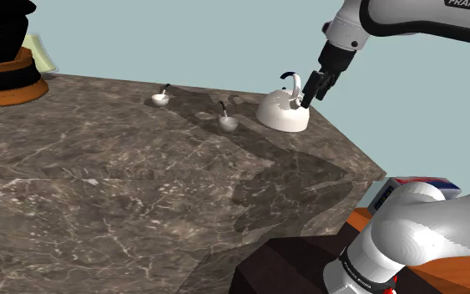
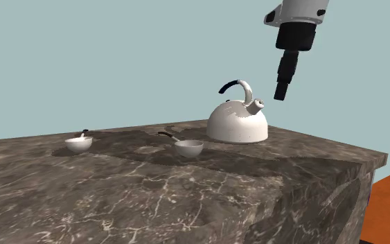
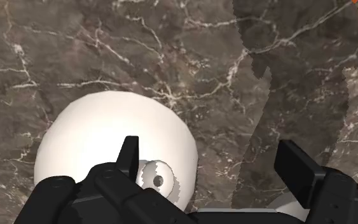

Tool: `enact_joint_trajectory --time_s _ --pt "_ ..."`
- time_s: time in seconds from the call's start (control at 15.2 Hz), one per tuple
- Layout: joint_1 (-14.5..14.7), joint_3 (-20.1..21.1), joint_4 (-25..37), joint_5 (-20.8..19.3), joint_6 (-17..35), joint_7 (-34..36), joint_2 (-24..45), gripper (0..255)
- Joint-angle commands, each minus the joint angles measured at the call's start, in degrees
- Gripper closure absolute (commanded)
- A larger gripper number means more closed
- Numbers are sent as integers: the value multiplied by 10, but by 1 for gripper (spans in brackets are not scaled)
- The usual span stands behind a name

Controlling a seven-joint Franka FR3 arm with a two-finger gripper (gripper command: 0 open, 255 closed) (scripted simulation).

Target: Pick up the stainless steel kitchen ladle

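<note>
Ideally the gripper (image 2: 281,90), spread open above the kettle (image 1: 283,114), shifts to the shoulder view's left, then lowers astride the dark handle of the nearer ladle (image 1: 228,124)

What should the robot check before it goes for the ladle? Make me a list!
1. Fingers apart and empty: ok. The gripper is open and holds nothing.
2. Gripper above a ladle: not ok. It hangs over the white kettle.
3. Which ladle is meant: cannot tell. The nearer ladle, by the kettle, and the farther ladle look alike, white with dark handles.
4. Room around the nearer ladle: ok. It lies apart from the kettle on the marble counter.
5. Clear of the kettle's handle: cannot tell. The fingertips hang close beside it.
</note>
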Motion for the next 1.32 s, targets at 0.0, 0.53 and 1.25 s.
enact_joint_trajectory --time_s 0.0,0.53,1.25 --pt "0 0 0 0 0 0 0 0" --pt "-18 65 81 61 48 178 165 0" --pt "-34 110 276 97 79 398 420 0"
